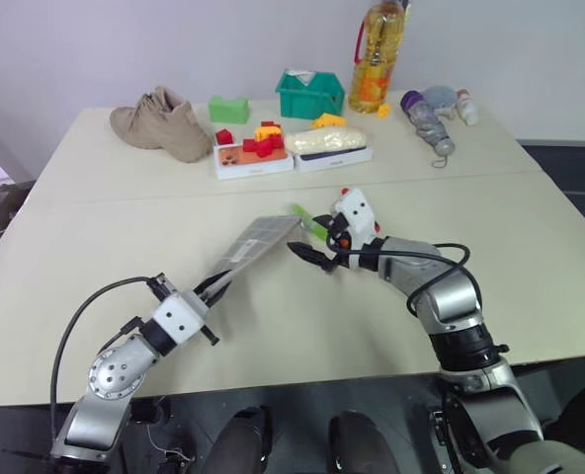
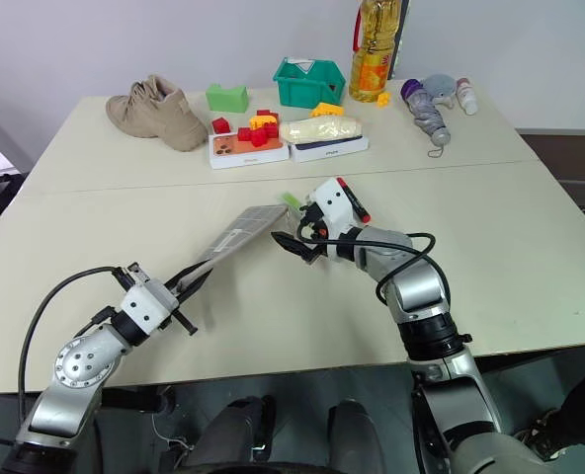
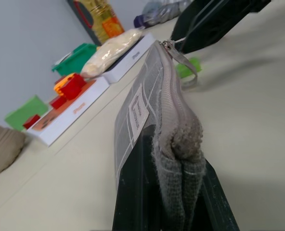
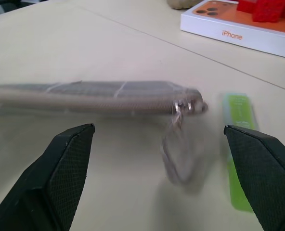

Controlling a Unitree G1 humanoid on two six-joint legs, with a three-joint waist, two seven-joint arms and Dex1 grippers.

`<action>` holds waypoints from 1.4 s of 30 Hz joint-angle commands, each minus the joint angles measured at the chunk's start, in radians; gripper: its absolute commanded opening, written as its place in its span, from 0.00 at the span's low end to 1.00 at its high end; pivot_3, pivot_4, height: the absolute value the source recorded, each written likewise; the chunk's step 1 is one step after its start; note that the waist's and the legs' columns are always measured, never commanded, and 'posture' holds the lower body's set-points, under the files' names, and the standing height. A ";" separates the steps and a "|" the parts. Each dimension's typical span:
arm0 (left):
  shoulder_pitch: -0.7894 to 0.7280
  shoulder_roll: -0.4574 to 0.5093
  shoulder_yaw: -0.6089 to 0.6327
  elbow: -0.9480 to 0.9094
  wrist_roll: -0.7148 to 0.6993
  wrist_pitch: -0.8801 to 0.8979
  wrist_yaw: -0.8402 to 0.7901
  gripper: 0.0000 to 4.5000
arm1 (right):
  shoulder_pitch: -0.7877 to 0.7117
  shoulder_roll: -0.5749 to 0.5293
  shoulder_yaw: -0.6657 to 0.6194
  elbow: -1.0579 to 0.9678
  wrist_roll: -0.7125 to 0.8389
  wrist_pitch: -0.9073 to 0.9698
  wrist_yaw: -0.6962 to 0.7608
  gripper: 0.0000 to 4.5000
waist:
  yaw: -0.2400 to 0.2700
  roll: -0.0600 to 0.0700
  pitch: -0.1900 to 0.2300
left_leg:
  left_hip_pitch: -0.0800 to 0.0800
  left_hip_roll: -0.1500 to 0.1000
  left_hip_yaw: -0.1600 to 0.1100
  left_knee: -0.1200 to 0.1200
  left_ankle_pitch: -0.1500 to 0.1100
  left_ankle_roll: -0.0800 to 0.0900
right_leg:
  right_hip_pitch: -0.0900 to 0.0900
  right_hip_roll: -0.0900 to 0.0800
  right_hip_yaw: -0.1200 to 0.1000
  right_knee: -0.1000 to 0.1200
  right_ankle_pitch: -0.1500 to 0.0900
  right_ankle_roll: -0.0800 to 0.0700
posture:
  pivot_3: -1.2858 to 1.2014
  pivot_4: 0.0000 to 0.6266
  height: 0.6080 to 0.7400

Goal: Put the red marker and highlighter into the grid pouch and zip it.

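Observation:
My left gripper is shut on one end of the grid pouch and holds it off the table, zipper edge up and slanting away to the right. The zipper pull sits at the pouch's far end, and its cord loop hangs free. My right gripper stands open just short of that end, touching nothing. The light-green highlighter lies on the table right beside the pouch's far end. A slim red-and-black stick that looks like the red marker shows at the far side of my right hand.
At the back of the table stand a tan shoe, a green block, a green basket, an oil bottle and a folded umbrella. Two phone boxes carry red blocks and a pale bag.

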 commanded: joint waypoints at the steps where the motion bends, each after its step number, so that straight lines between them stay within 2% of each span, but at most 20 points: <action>1: -0.001 -0.003 0.001 -0.055 -0.011 -0.009 -0.006 0.00 | -0.027 0.013 -0.020 0.017 0.007 -0.007 -0.017 0.69 | 0.000 0.000 0.000 | 0.000 0.000 0.000 0.000 0.000 0.000 | 0.000 0.000 0.000 0.000 0.000 0.000 | 0.52 0.24 0.99; 7: 0.011 -0.006 0.003 -0.071 -0.009 -0.002 -0.008 0.00 | -0.023 0.019 -0.025 0.014 0.025 0.001 -0.005 0.01 | -0.001 0.000 0.000 | 0.000 0.000 0.000 0.000 0.000 0.000 | 0.000 0.000 0.000 0.000 0.000 0.000 | 0.52 0.24 0.99; 10: 0.017 -0.006 0.003 -0.070 -0.004 0.000 -0.010 0.00 | -0.018 0.009 -0.003 -0.007 0.017 -0.009 0.004 0.01 | 0.000 0.000 0.000 | 0.000 0.000 0.000 0.000 0.000 0.000 | 0.000 0.000 0.000 0.000 0.000 0.000 | 0.52 0.24 0.99; 15: 0.015 -0.013 -0.002 -0.067 0.004 0.013 -0.004 0.00 | 0.010 -0.048 0.112 -0.117 -0.022 -0.038 0.081 0.01 | -0.001 0.000 0.000 | 0.000 0.000 0.000 0.000 0.000 0.000 | 0.000 0.000 0.000 0.000 0.000 0.000 | 0.52 0.24 0.99; 23: -0.025 -0.090 -0.057 -0.072 0.051 0.087 0.042 0.00 | 0.009 -0.078 0.304 -0.317 -0.058 -0.010 0.164 0.01 | 0.000 0.000 0.000 | 0.000 0.000 0.000 0.000 0.000 0.000 | 0.000 0.000 0.000 0.000 0.000 0.000 | 0.52 0.24 0.99; 32: -0.111 -0.191 -0.104 -0.029 0.108 0.166 0.120 0.00 | -0.060 -0.065 0.375 -0.332 -0.050 0.012 0.233 0.01 | 0.002 -0.001 0.000 | 0.000 0.000 -0.001 0.002 0.000 0.000 | 0.001 0.001 0.000 0.000 0.000 0.000 | 0.52 0.24 0.99; 37: -0.136 -0.218 -0.104 -0.021 0.127 0.186 0.147 0.00 | -0.068 -0.068 0.372 -0.324 -0.049 0.008 0.250 0.01 | 0.002 -0.001 0.000 | 0.000 0.000 -0.001 0.002 0.000 0.000 | 0.001 0.001 0.000 0.000 0.000 0.000 | 0.52 0.24 0.99; 40: -0.128 -0.216 -0.089 -0.024 0.132 0.192 0.160 0.00 | -0.062 -0.080 0.327 -0.327 -0.023 0.019 0.258 0.20 | 0.002 -0.001 0.000 | 0.000 0.000 -0.001 0.002 0.000 0.000 | 0.001 0.001 0.000 0.000 0.000 0.000 | 0.52 0.24 0.99; 42: -0.119 -0.203 -0.072 -0.025 0.130 0.187 0.161 0.00 | -0.058 -0.103 0.279 -0.304 -0.027 0.020 0.242 0.44 | 0.002 -0.001 0.000 | 0.000 0.000 -0.001 0.002 0.000 0.000 | 0.001 0.001 0.000 0.000 0.000 0.000 | 0.52 0.24 0.99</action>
